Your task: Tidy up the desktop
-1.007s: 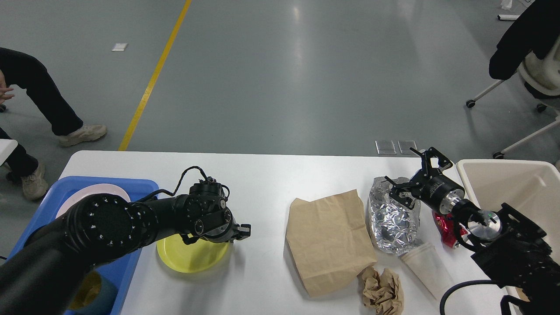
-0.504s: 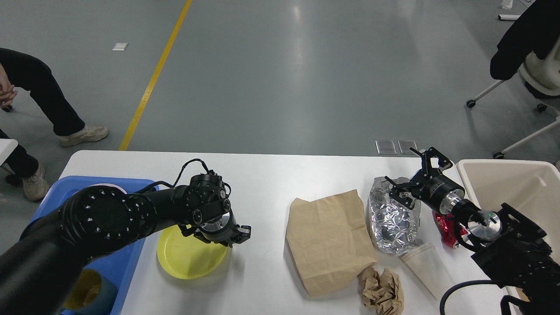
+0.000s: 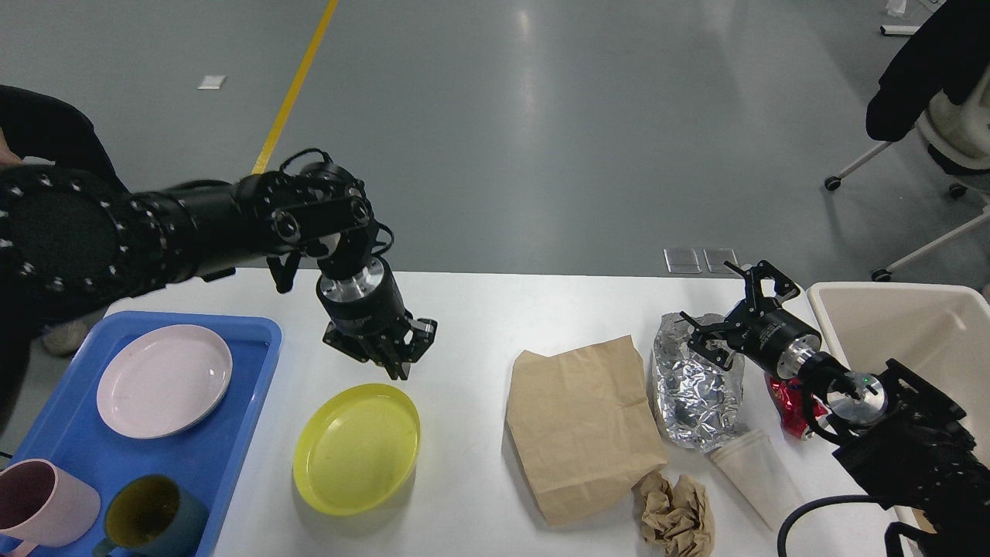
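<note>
The white desktop spans the view. My left gripper points down from above and beyond a yellow plate, its fingers close together; the plate is tilted on the desktop. My right gripper is open, its fingers spread over the top edge of a crumpled silver foil bag. A brown paper bag lies flat in the middle. A crumpled brown paper ball, a white paper cup on its side and a red wrapper lie near the right arm.
A blue tray at the left holds a pink plate, a pink mug and a teal mug. A cream bin stands at the right edge. A seated person and an office chair are beyond the table.
My left arm has swung up and back, uncovering the tray. The yellow plate has shifted right and nearer. The right arm has not moved.
</note>
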Available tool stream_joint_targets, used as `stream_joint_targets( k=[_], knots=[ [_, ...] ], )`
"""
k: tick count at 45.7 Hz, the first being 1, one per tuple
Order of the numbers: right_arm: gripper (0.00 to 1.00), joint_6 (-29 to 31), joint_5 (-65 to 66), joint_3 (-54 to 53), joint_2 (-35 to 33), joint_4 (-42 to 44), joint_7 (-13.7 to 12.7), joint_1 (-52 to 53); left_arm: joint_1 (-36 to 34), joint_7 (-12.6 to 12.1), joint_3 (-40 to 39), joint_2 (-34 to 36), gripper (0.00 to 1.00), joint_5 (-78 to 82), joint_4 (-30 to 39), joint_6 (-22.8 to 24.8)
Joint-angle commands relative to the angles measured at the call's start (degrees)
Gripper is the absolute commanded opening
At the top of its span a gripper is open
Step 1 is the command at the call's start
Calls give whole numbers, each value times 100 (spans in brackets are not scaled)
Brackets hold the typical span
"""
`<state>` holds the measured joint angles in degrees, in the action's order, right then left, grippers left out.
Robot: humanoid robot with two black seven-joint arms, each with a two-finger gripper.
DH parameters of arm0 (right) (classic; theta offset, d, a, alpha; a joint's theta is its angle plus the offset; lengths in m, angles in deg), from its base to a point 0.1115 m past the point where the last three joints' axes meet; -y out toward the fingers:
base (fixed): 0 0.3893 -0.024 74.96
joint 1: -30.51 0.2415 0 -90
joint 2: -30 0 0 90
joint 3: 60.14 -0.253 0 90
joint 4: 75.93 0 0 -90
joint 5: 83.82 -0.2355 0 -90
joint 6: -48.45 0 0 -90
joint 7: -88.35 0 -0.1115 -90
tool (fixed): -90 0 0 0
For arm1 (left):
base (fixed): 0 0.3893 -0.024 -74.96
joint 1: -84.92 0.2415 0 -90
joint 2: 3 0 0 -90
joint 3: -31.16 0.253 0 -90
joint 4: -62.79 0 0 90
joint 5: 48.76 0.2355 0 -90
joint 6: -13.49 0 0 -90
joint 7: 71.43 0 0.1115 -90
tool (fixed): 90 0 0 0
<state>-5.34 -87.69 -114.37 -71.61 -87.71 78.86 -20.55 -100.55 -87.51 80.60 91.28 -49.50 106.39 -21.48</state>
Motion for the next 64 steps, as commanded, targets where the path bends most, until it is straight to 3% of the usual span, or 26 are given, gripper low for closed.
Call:
stream_joint_targets(
  k=[1, 7, 24, 27, 31, 33, 34, 64],
  knots=[
    [100, 0, 0, 0, 1, 0, 0, -1, -350, 490, 250, 108, 0, -32, 61, -3],
    [100, 0, 0, 0, -8, 0, 0, -1, -508, 623, 355, 126, 0, -32, 149, -3],
    [100, 0, 0, 0, 1, 0, 0, -1, -508, 623, 549, 126, 3, -23, 193, -3],
    [100, 0, 0, 0, -8, 0, 0, -1, -526, 605, 601, 126, 21, -6, 193, -3],
    [100, 0, 0, 0, 1, 0, 0, 7, -526, 596, 628, 117, 70, 12, 167, -3],
    [100, 0, 0, 0, 1, 0, 0, -1, -526, 579, 637, 152, 90, 56, 175, -3],
    [100, 0, 0, 0, -8, 0, 0, -1, -526, 570, 637, 161, 96, 64, 175, -3],
    [100, 0, 0, 0, 1, 0, 0, -1, -701, 623, 874, 310, 96, 65, 175, -3]
  ],
)
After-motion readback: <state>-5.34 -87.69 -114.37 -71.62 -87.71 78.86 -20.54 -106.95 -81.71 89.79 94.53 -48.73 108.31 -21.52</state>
